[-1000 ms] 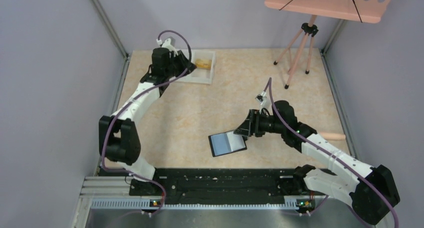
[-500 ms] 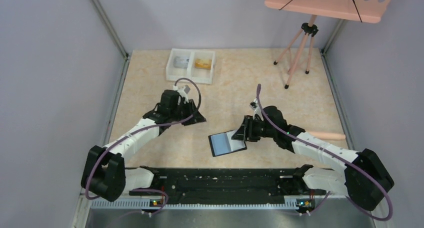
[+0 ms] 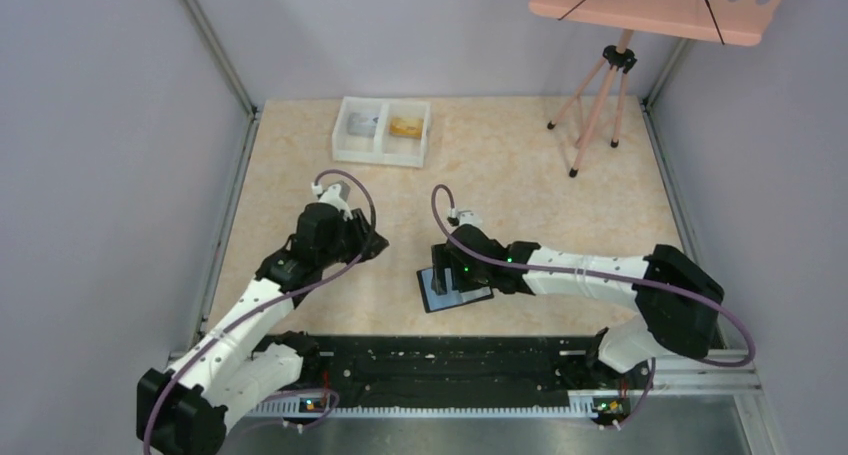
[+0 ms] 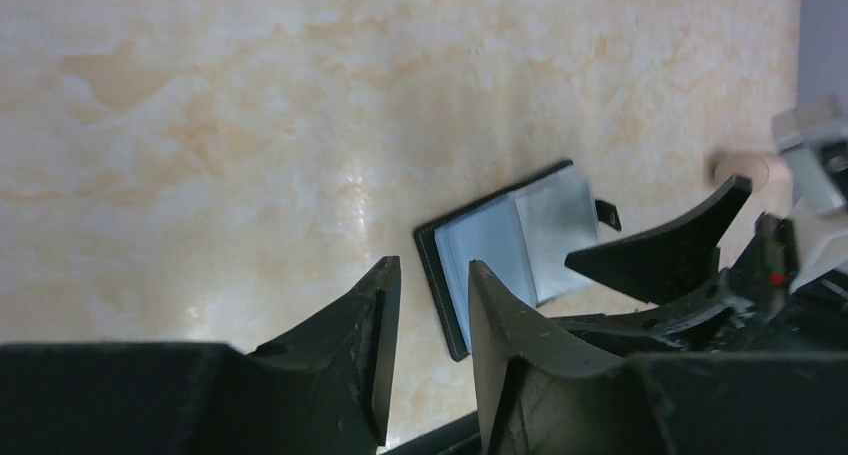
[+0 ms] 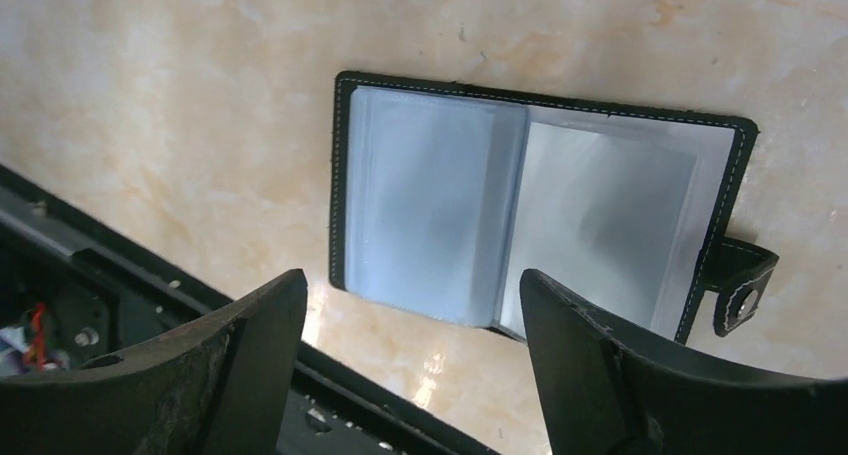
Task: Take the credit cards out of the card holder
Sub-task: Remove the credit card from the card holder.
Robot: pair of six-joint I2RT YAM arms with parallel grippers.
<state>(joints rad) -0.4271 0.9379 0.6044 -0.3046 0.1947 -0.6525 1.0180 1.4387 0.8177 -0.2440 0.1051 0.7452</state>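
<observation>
the holder (image 3: 465, 293) lies open and flat on the table (image 3: 540, 175), close to the near edge, between the two arms. two blue-grey clear sleeves (image 5: 430, 205) are shown inside a black stitched border, with a snap tab (image 5: 740, 285) at one side. no card is seen in either sleeve; whether any is left inside cannot be told.

the right gripper (image 5: 412, 275) is positioned just above the holder, jaws spread wide and empty. the left gripper (image 4: 432, 265) is held beside the holder, apart from it, jaws parted narrowly with nothing between.

at the far side, an orange-gold card (image 3: 405, 127) is seen in the right compartment of the tray (image 3: 372, 158); a grey item (image 3: 358, 125) in the left compartment is too small to identify.

handling, as judged: the holder is light and limp at its fold, and is likely to slide or lift when pulled, so its black border should be pinned by one gripper. the sleeves look glossy and slippery. a card is thin and stiff, and should be taken by an exposed edge at the sleeve mouth.
</observation>
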